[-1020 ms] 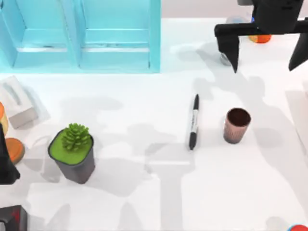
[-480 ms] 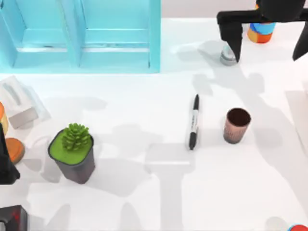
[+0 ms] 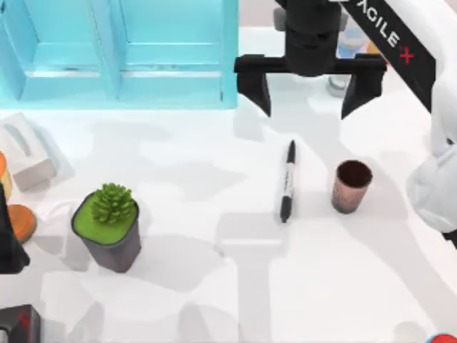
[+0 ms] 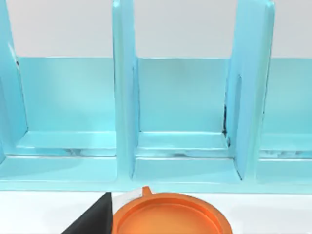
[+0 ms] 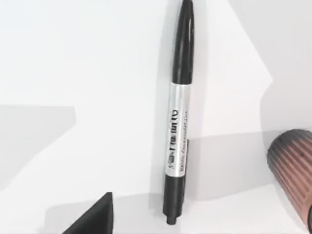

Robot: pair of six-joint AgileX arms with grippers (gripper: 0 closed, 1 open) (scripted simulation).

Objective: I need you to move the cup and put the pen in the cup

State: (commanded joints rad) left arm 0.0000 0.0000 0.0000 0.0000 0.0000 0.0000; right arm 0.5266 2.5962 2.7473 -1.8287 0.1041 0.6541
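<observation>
So the white desk (image 3: pixel 214 300) has loads of bare room across its middle and near edge. The big light-blue open shelf unit (image 3: pixel 118 53) eats up the far left, and its right end wall sits just beside the right arm's black two-finger end effector (image 3: pixel 309 107), which hangs over the far side with fingers spread wide, nothing between them, above and beyond the pen and cup. The left end effector (image 3: pixel 8 243) is parked at the left edge; can't tell if it's open or closed.

On the left side there's a dark square pot with a green succulent (image 3: pixel 107 225), well apart from the task stuff, plus a white-grey box (image 3: pixel 27 153) and an orange disc (image 3: pixel 20 221) near the left edge.

The small copper-brown ribbed cup (image 3: pixel 350 186) stands upright right of centre. The slim black pen with a white labelled band (image 3: pixel 287 181) lies flat just to its left, not touching, open desk all round both.
</observation>
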